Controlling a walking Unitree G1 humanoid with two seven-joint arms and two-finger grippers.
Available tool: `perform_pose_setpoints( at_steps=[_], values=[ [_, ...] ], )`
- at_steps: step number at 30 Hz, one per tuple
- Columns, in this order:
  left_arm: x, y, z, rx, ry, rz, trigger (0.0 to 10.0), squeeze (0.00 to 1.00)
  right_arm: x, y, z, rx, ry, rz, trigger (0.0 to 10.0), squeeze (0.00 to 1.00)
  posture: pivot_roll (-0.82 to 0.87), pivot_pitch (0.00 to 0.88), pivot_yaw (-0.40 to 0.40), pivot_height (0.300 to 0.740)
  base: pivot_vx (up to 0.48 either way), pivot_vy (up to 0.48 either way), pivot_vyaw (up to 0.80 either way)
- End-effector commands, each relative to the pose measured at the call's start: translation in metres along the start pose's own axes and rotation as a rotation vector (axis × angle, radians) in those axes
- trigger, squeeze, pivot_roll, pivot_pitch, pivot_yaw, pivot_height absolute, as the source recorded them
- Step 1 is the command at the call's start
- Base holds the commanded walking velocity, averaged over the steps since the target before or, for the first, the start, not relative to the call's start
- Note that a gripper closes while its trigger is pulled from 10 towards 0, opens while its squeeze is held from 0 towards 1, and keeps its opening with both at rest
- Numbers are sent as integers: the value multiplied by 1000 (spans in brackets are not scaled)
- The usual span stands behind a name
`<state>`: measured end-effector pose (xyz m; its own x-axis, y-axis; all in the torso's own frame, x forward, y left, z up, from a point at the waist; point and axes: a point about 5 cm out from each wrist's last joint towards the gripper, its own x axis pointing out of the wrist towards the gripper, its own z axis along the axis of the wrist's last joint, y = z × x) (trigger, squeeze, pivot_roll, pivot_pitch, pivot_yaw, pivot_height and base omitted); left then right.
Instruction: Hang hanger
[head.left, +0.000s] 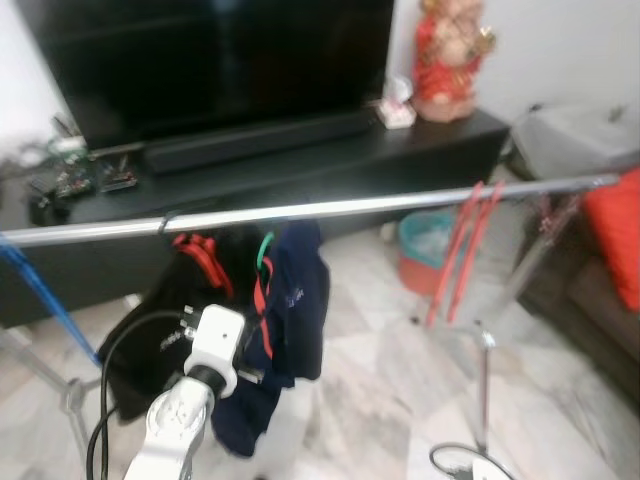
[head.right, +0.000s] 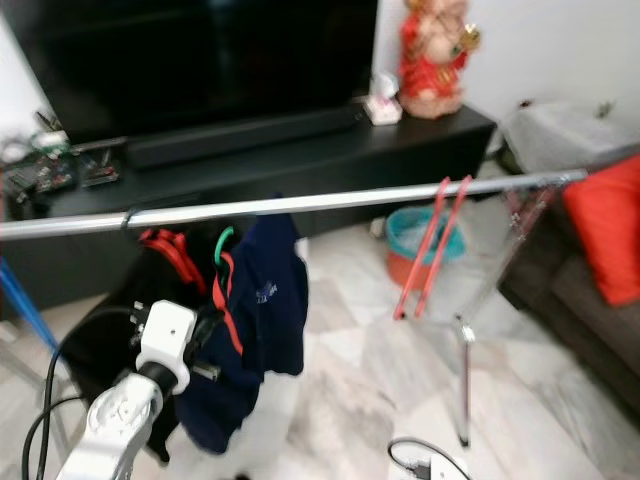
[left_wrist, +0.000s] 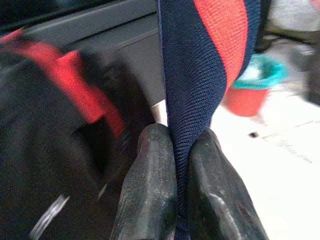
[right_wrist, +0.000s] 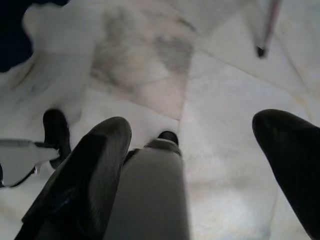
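Note:
A navy shirt with red trim (head.left: 298, 300) hangs on a green hanger (head.left: 263, 250), whose hook sits just under the silver clothes rail (head.left: 330, 209). The hook is not yet over the rail. My left gripper (left_wrist: 177, 137) is shut on a fold of the navy and red fabric, with the arm's white wrist (head.left: 215, 345) low in front of the shirt. To its left a black garment (head.left: 165, 320) hangs on a red hanger (head.left: 200, 255). My right gripper (right_wrist: 192, 135) stands open above the marble floor, holding nothing.
Two bare red hangers (head.left: 462, 250) hang further right on the rail. Behind it are a black TV console (head.left: 300, 165) and a teal and red bucket (head.left: 425, 250). A rack leg (head.left: 485, 390), floor cable (head.left: 455, 460), blue hanger (head.left: 45, 300) and dark sofa (head.left: 590, 300) stand nearby.

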<state>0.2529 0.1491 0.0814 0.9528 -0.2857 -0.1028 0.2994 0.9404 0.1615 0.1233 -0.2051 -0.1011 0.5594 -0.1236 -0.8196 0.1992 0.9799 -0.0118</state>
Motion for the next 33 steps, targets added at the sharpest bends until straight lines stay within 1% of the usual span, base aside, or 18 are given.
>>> perform_pose_setpoints(
  at_steps=[1, 18, 23, 26, 33],
  values=[
    [2, 1, 8, 5, -31, -5, 10000, 0, 0, 2, 1, 4, -5, 4, 10000, 0, 137, 0, -4, 740, -281, 0, 469],
    [3, -2, 9, 3, -32, -19, 10000, 0, 0, 0, 0, 14, -3, 0, 10000, 0, 143, 0, -5, 740, -286, 0, 0],
    [4, 0, 10, 3, -31, -17, 10000, 0, 0, 2, 1, 41, -9, -3, 10000, 0, 138, 0, -3, 740, -294, 0, 0],
    [4, 0, 10, 1, -31, -14, 10000, 0, 0, 2, 1, 54, -13, -8, 10000, 0, 140, 0, -8, 740, -303, 0, 0],
    [5, -1, 10, -5, -32, -2, 10000, 0, 1, 0, 3, 50, -13, -15, 10000, 0, 147, 0, -21, 740, -328, 0, 0]
  ],
)
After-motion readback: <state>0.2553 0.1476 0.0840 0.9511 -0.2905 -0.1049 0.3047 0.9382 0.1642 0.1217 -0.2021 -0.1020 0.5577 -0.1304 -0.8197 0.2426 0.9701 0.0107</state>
